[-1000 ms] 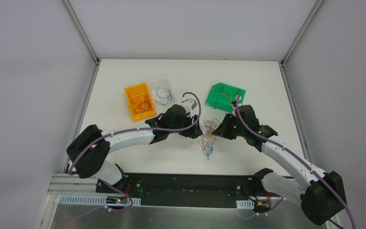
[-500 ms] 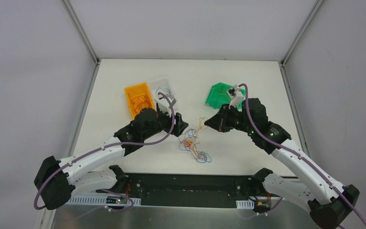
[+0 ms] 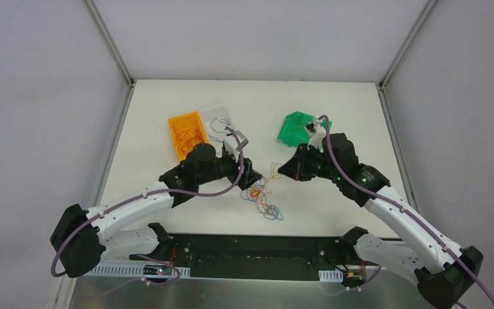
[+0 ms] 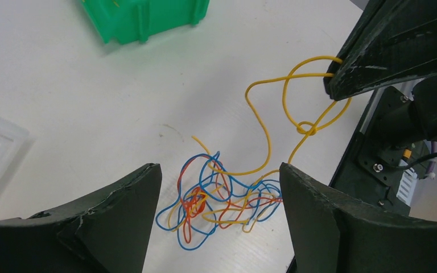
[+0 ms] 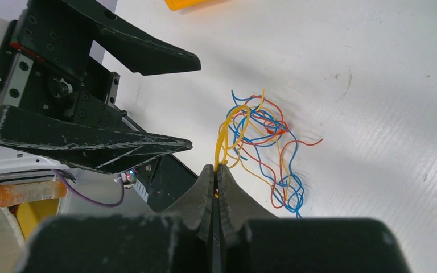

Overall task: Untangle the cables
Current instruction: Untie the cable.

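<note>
The cables (image 3: pixel 264 198) lie as a loose clump of blue, red and yellow-orange wires on the white table, near the front edge. My right gripper (image 3: pixel 285 171) hovers up and to the right of the clump. In the right wrist view it (image 5: pixel 216 168) is shut on a yellow-orange cable (image 5: pixel 222 139) that runs down into the clump (image 5: pixel 264 133). My left gripper (image 3: pixel 249 176) is open and empty above the clump's left side. In the left wrist view the clump (image 4: pixel 222 199) lies between its fingers (image 4: pixel 114 222), and the knotted yellow-orange strand (image 4: pixel 267 131) rises to the right gripper (image 4: pixel 337 77).
An orange bin (image 3: pixel 175 140) holding orange wires and a clear tray (image 3: pixel 230 113) holding a blue wire stand at the back left. A green bin (image 3: pixel 291 134) stands behind the right gripper. The black base rail (image 3: pixel 257 248) runs along the table's near edge.
Both grippers rose and the right one pulled a yellow-orange strand up from the clump. In the last half second the left gripper moved right, over the clump.
</note>
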{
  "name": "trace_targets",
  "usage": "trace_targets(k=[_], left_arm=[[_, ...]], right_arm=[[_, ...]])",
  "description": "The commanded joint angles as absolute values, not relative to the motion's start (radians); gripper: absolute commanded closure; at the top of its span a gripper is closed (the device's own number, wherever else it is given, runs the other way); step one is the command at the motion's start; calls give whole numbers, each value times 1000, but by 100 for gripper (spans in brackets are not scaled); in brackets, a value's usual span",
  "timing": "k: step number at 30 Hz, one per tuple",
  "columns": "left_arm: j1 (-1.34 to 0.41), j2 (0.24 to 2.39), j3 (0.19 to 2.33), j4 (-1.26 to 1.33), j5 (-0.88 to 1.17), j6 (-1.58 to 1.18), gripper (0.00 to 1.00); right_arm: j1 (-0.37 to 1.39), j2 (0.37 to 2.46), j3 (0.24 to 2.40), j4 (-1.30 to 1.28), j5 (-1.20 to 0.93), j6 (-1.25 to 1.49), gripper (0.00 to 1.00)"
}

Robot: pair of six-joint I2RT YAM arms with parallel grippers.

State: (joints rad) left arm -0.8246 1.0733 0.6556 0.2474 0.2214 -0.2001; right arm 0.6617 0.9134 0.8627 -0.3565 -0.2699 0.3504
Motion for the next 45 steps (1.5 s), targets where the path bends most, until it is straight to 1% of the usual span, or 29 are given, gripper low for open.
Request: trace_targets(k=[1,4,9,16,25,26,30,31,32,33,34,35,36,37,38,39,40,41,42,43,45], left_arm=[[-829,1107,725,336,315,-177,22],[-828,1137,721,394,321,-213,23],[-829,1181,709,514,389,-288,23],[-835,1293,772,576,510,-351,25],[-845,1324,754,627,501,-364,27],[-846,1325,757,628,502,-362,31],[-847,1322,763,623,490,-360,60],[-846,1317,762,620,479,-360,64],[-846,1309,761,616,465,-360,64],[-846,1297,759,612,450,-360,59],[-847,1288,758,607,435,-358,51],[-846,1279,759,599,419,-358,40],[-845,1272,762,588,407,-356,36],[-846,1267,765,582,403,-354,34],[-846,1264,769,577,404,-350,35],[-846,1261,774,572,407,-348,40],[-846,1260,781,565,412,-346,56],[-846,1259,790,552,416,-340,75],[-845,1257,800,531,409,-338,93],[-846,1252,809,506,386,-338,100],[-844,1237,813,486,360,-341,100]], right_arm=[[663,899,912,-376,-277,320,100],[663,897,921,-376,-279,308,100],[663,913,962,-377,-285,301,100],[663,954,1052,-379,-305,300,100],[664,959,1099,-376,-279,302,100],[663,959,1100,-376,-284,304,100],[663,953,1095,-375,-260,311,100],[663,952,1092,-376,-250,312,100],[663,949,1089,-380,-244,311,100],[663,951,1086,-382,-242,311,100],[663,952,1080,-386,-244,311,100],[663,954,1073,-386,-249,312,100],[663,956,1066,-386,-256,315,100],[663,958,1055,-381,-260,319,100],[662,960,1044,-376,-264,324,100],[663,958,1035,-371,-267,328,100],[663,958,1029,-369,-267,329,100],[662,955,1025,-369,-267,329,97],[663,952,1021,-372,-262,329,91],[662,946,1016,-375,-254,329,79],[661,926,995,-377,-224,326,44]])
